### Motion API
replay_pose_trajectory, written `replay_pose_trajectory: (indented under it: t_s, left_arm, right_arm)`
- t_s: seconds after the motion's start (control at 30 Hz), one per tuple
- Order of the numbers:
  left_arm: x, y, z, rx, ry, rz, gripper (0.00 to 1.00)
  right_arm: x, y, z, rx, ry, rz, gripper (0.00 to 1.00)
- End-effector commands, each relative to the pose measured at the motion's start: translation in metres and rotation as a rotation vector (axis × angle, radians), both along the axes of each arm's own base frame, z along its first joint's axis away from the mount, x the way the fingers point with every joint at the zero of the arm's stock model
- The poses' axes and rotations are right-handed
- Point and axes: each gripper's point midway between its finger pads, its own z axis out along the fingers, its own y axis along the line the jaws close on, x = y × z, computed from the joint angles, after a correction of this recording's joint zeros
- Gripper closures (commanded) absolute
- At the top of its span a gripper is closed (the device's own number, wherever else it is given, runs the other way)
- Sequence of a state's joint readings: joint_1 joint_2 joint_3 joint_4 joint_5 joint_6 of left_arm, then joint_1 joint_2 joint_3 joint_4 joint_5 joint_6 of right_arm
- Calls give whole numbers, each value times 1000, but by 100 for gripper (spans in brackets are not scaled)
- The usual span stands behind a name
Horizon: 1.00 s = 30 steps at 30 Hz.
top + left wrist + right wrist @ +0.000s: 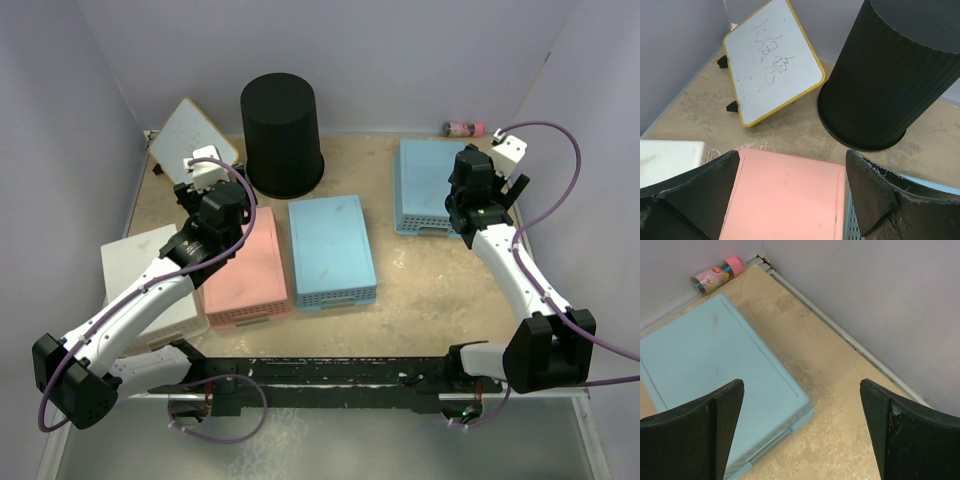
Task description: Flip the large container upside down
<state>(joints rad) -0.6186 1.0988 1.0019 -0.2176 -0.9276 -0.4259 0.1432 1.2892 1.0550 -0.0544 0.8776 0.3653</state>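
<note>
When looking down from overhead, found the tall round black ribbed plastic bin (282,135) upright at the far left of the sandy surface (430,290), wide rim down, long axis vertical. Noted the left hand (203,170) near it, on its near-left side, and the right hand (500,170) well apart. Through the left wrist, saw the bin ahead and to the right of spread, empty fingers (700,195). Through the right wrist, saw no bin, only splayed fingers holding nothing above a shallow light-blue lattice basket (715,370). Judged the left hand the nearer for tipping.
</note>
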Motion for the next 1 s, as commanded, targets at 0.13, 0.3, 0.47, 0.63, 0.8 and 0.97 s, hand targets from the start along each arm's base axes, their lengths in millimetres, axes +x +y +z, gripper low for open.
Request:
replay_pose_trajectory:
  t_s: [0.13, 0.3, 0.47, 0.63, 0.8, 0.97]
  left_arm:
    - [-1, -1, 14, -30, -50, -5, 16]
    - [-2, 0, 13, -25, -45, -3, 16]
    - [-1, -1, 9, -19, -36, -1, 16]
    - [0, -1, 8, -19, -32, 0, 16]
    - [0, -1, 9, -19, -33, 0, 16]
    - [0, -1, 10, -21, -35, 0, 16]
  right_arm:
    - [-1, -4, 10, 5, -48, -37, 0]
    - [-1, -4, 9, 8, -50, -37, 0]
    - [0, -3, 9, 12, -51, -32, 0]
    - [-1, -4, 9, 9, -50, -34, 0]
    - [-1, -4, 8, 9, -50, -34, 0]
    - [-1, -4, 7, 10, -49, -35, 0]
